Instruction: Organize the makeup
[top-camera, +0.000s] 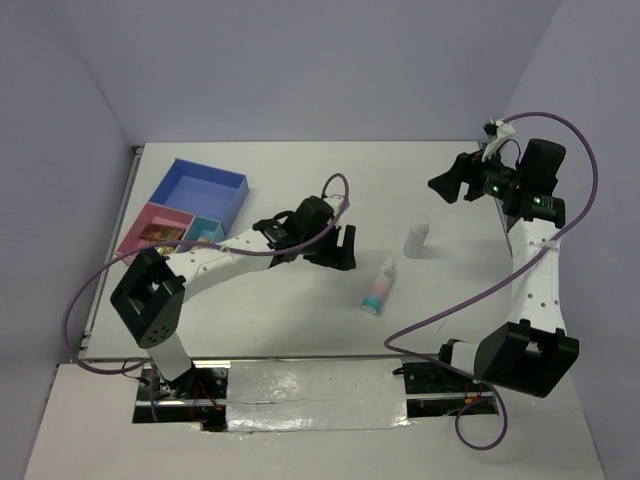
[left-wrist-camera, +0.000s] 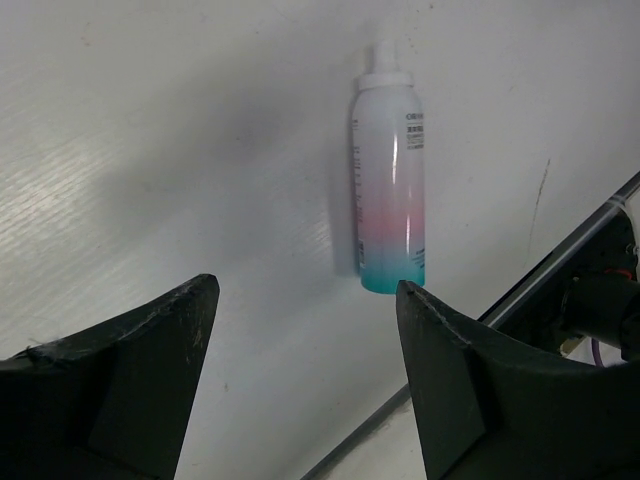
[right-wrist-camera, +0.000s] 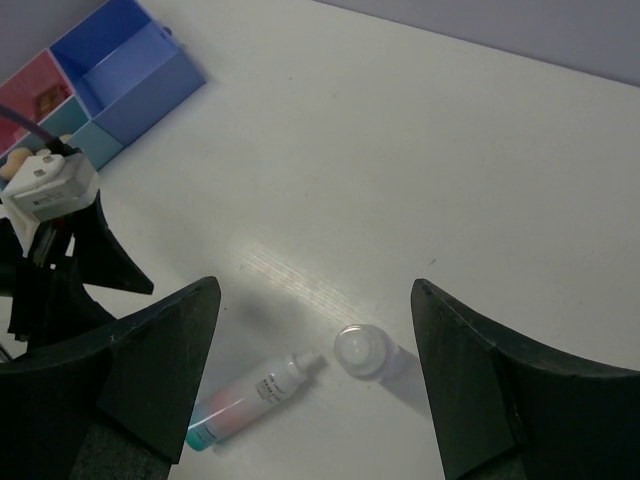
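Note:
A white-pink-teal tube (top-camera: 379, 287) lies flat on the white table, right of centre. It also shows in the left wrist view (left-wrist-camera: 390, 190) and the right wrist view (right-wrist-camera: 250, 398). A small white bottle (top-camera: 417, 237) stands upright just beyond it, seen from above in the right wrist view (right-wrist-camera: 362, 350). My left gripper (top-camera: 340, 245) is open and empty, low over the table just left of the tube (left-wrist-camera: 305, 288). My right gripper (top-camera: 450, 183) is open and empty, held high above the bottle (right-wrist-camera: 315, 287). The sponges and the compact are not clearly visible.
The blue, pink and teal compartment tray (top-camera: 228, 200) sits at the back left, also in the right wrist view (right-wrist-camera: 160, 85). Its pink compartment holds a small dark flat item (top-camera: 160, 232). The table's near edge and a dark rail (left-wrist-camera: 560, 260) run in front of the tube.

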